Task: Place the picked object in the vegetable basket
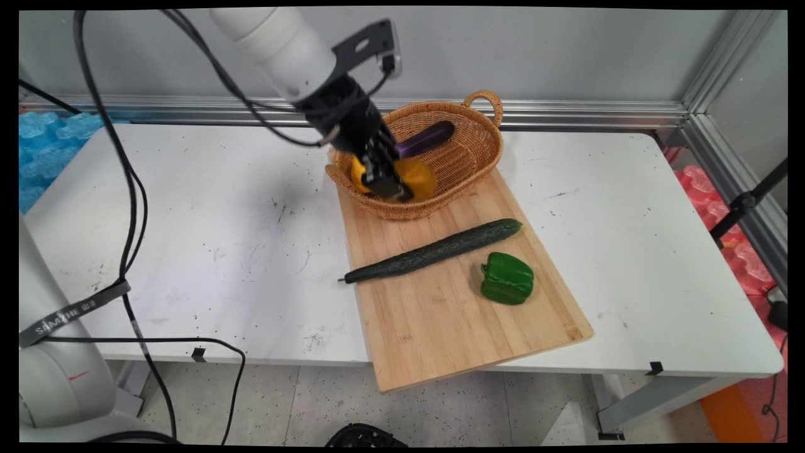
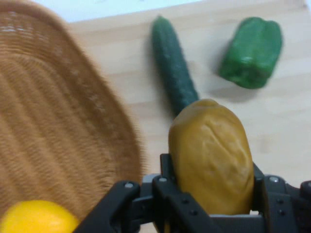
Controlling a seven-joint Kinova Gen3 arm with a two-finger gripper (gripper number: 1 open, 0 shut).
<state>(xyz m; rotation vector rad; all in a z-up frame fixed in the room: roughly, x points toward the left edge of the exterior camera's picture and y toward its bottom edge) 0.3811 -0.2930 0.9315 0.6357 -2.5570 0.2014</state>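
Broadly, a white counter (image 1: 188, 207) carrying a long pale bamboo cutting board (image 1: 453, 302) laid slantwise and overhanging the near edge. Next down in bulk, an oval woven wicker basket (image 1: 465, 157) with a loop handle, standing on the board's far end, with a dark purple eggplant (image 1: 425, 139) lying inside it and a round yellow-orange fruit (image 2: 36, 217) low by its near wall. On the bare board, a long dark green cucumber (image 1: 434, 250) lying slantwise, with a blocky green bell pepper (image 1: 507, 278) just beside it, apart from it. Over the basket's near rim, a black two-finger claw (image 1: 387, 179), closed about a mustard-yellow, oblong, potato-like lump (image 2: 210, 158), fingers pressed against both its sides, the lump held clear of the board in the hand view.
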